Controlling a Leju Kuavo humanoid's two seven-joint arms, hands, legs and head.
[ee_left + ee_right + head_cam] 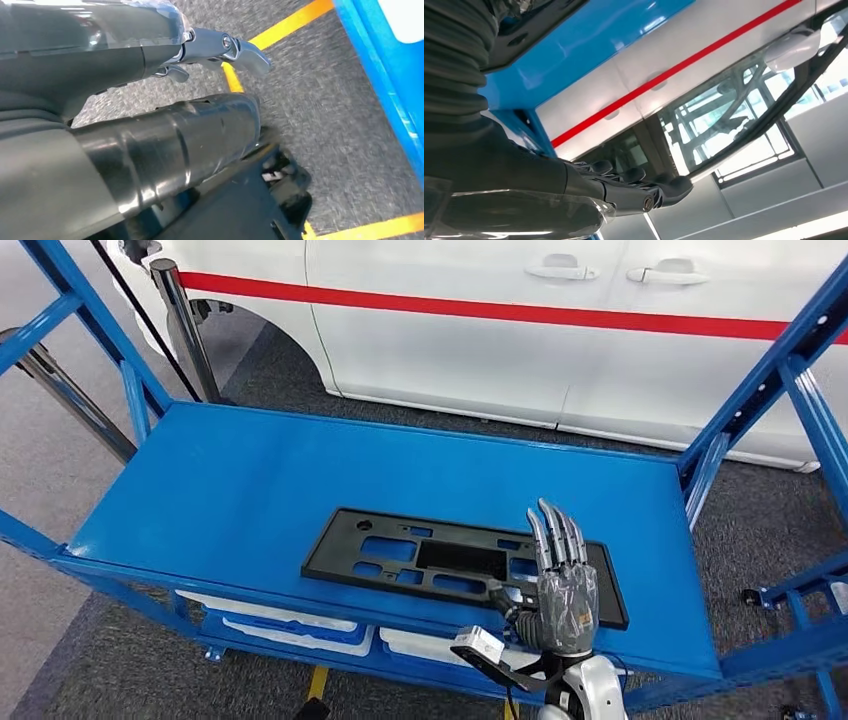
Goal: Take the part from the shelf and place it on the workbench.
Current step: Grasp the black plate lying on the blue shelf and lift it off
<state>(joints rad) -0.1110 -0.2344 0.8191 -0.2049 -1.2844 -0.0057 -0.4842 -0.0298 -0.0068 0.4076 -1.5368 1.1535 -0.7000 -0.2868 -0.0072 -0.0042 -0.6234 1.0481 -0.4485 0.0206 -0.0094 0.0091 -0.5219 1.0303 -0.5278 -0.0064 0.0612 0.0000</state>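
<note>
The part (440,562) is a flat black plastic plate with several cut-outs, lying on the blue shelf top (250,490) toward its front right. My right hand (560,585) stands at the plate's right end, fingers straight, apart and pointing away from me, holding nothing; whether it touches the plate I cannot tell. In the right wrist view the same hand (624,192) shows with fingers stretched out, and the dark plate (524,25) lies beside it on the blue surface. My left hand (220,47) hangs over the floor, fingers extended and empty.
A white car with a red stripe (500,320) stands close behind the shelf. Slanted blue uprights (770,390) flank both ends of the shelf. White trays (290,625) sit on the level below. Grey carpet with yellow lines (295,20) lies under my left hand.
</note>
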